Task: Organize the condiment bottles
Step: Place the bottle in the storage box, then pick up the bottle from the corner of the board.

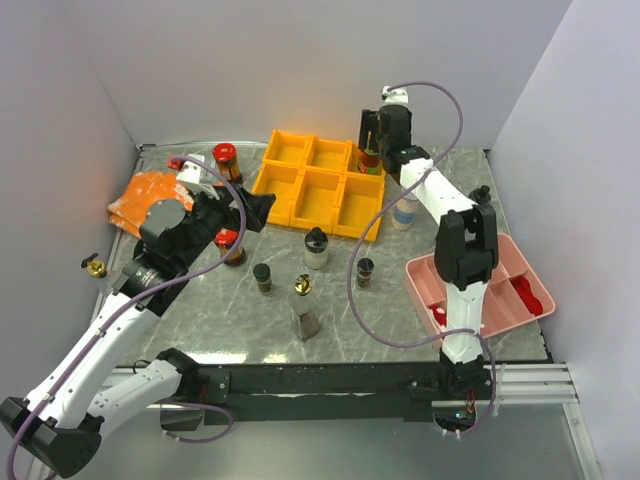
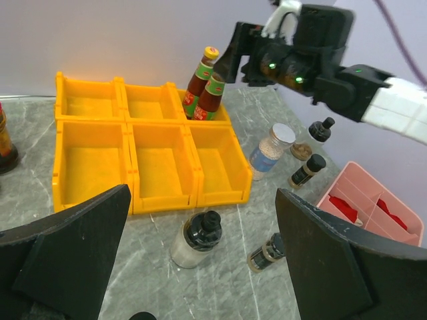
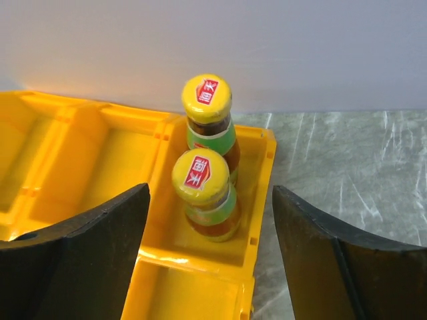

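Grey marbled tabletop (image 1: 220, 310), pale walls (image 1: 300, 60). Yellow bin tray (image 1: 296, 167): two yellow-capped bottles (image 3: 203, 180) in its right rear compartment. Right gripper (image 3: 210, 189) above them, left gripper (image 2: 201, 193) before tray, both claws apart.

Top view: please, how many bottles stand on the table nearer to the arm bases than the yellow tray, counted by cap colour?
Red cap: 1
Black cap: 3
Gold cap: 1
Total: 5
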